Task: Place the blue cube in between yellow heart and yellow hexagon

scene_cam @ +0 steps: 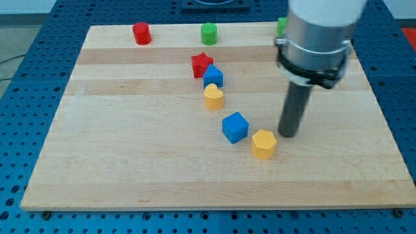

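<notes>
Blue pegboard framed the pale wooden surface (130,162). In the camera view, the blue cube (235,127) sat between the yellow heart (214,97) and yellow hexagon (264,144) (nearer the hexagon), corners turned diagonally, no long axis. My tip (287,134), a bare rod end effector holding nothing, stood just right of the hexagon.

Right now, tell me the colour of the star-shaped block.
Red. The star shows best in the camera view, near the board's top centre, touching a blue block.

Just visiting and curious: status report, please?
My tip down, right of yellow hexagon. Blue cube between yellow heart and hexagon, close beside the hexagon. Nothing in the way.
</notes>
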